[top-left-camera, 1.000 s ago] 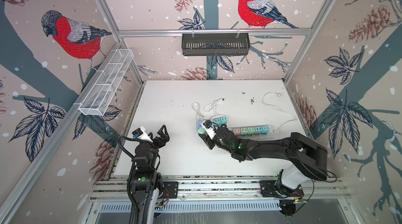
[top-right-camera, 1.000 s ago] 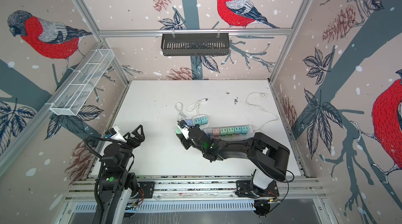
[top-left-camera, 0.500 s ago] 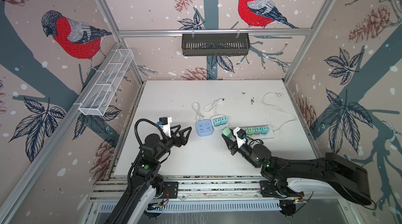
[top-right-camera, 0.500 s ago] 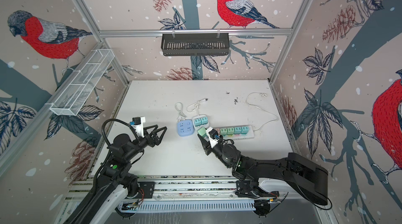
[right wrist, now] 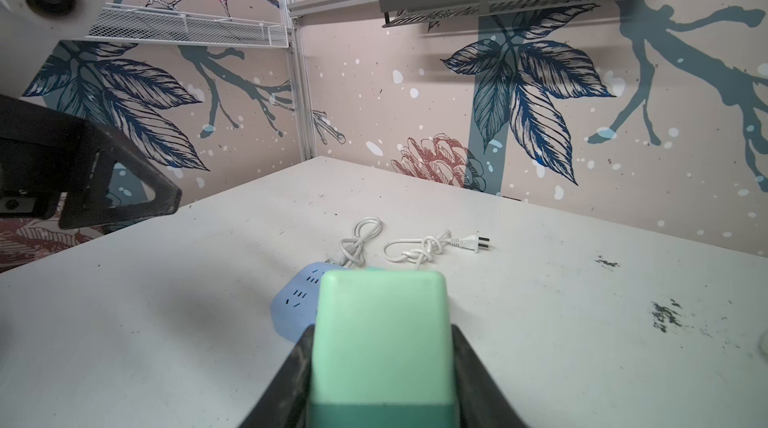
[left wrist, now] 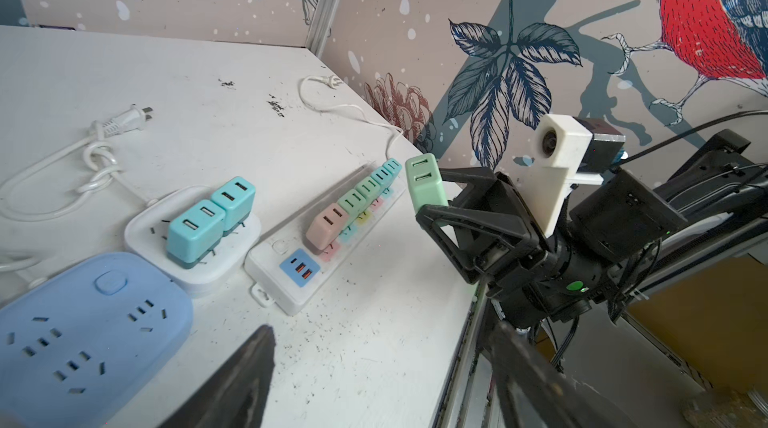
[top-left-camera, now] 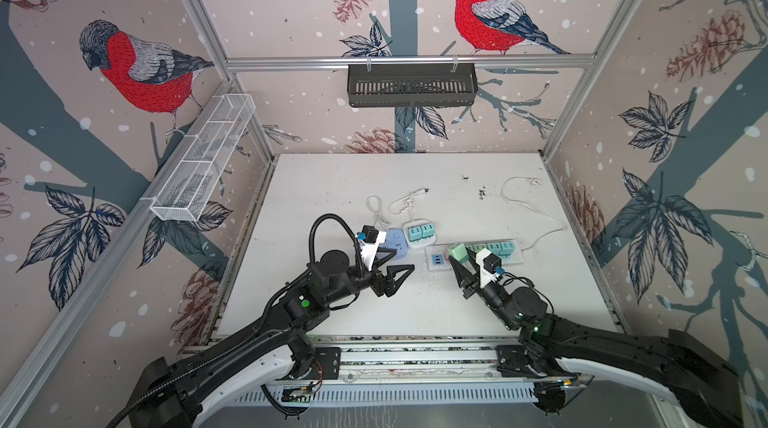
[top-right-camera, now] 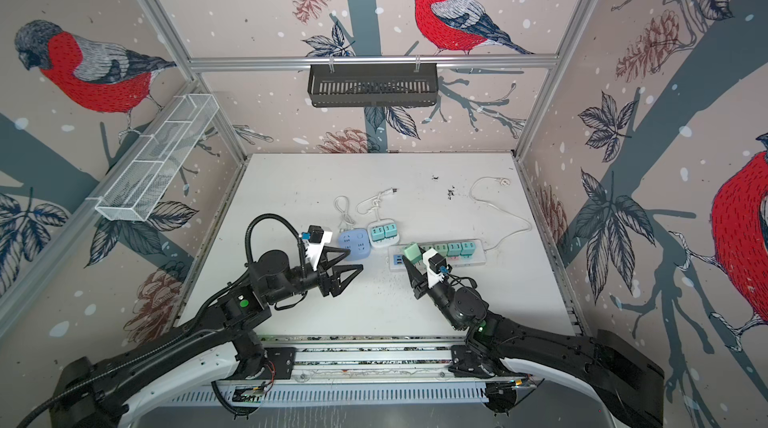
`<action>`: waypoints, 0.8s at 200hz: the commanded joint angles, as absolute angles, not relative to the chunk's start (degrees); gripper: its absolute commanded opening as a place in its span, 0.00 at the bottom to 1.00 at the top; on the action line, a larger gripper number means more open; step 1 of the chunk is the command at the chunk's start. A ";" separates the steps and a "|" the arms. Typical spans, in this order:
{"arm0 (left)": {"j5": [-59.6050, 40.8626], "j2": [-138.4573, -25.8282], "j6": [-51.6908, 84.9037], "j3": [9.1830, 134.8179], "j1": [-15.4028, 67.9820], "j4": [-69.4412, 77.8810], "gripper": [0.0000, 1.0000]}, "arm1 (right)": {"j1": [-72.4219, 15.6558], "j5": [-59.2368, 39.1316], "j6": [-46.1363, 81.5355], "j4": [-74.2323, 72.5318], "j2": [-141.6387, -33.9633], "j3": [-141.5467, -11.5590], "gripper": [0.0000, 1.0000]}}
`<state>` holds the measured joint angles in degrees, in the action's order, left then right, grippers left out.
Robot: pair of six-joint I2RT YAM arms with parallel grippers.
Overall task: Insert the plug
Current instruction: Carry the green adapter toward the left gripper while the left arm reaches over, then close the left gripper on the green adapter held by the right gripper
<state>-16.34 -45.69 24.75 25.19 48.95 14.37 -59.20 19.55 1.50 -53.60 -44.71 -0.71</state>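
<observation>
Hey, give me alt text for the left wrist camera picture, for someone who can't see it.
The right gripper holds a green plug between its fingers, in the air beside a long white power strip lined with plugs. Nearer the camera, on the white table, lie a small white strip with two teal plugs and a blue power strip.

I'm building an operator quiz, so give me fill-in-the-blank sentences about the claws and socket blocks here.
1. The right claw is shut on a ___ plug.
2. The small white socket block holds ___ teal plugs.
3. The socket block with nothing plugged in is ___.
4. The left claw is ___ and holds nothing.
Missing words: green; two; blue; open
</observation>
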 commanded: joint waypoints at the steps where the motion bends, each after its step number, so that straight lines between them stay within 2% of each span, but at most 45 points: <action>1: -16.17 -49.17 23.55 27.67 52.03 18.38 0.81 | -59.32 15.85 -0.94 -54.04 -44.88 -0.54 0.17; 18: -14.64 -52.72 23.37 29.93 54.98 18.05 0.80 | -59.75 15.06 -2.91 -55.30 -46.11 -0.62 0.13; 35: -14.71 -56.40 22.75 32.74 57.42 16.90 0.78 | -60.67 14.93 -5.56 -56.84 -47.40 -0.89 0.04; 94: -5.14 -62.53 23.82 39.60 60.49 8.86 0.72 | -62.92 14.04 -15.01 -69.66 -47.74 3.02 0.02; 160: -10.17 -63.89 23.91 41.94 61.38 9.90 0.72 | -63.62 9.22 -21.26 -65.65 -43.16 2.77 0.02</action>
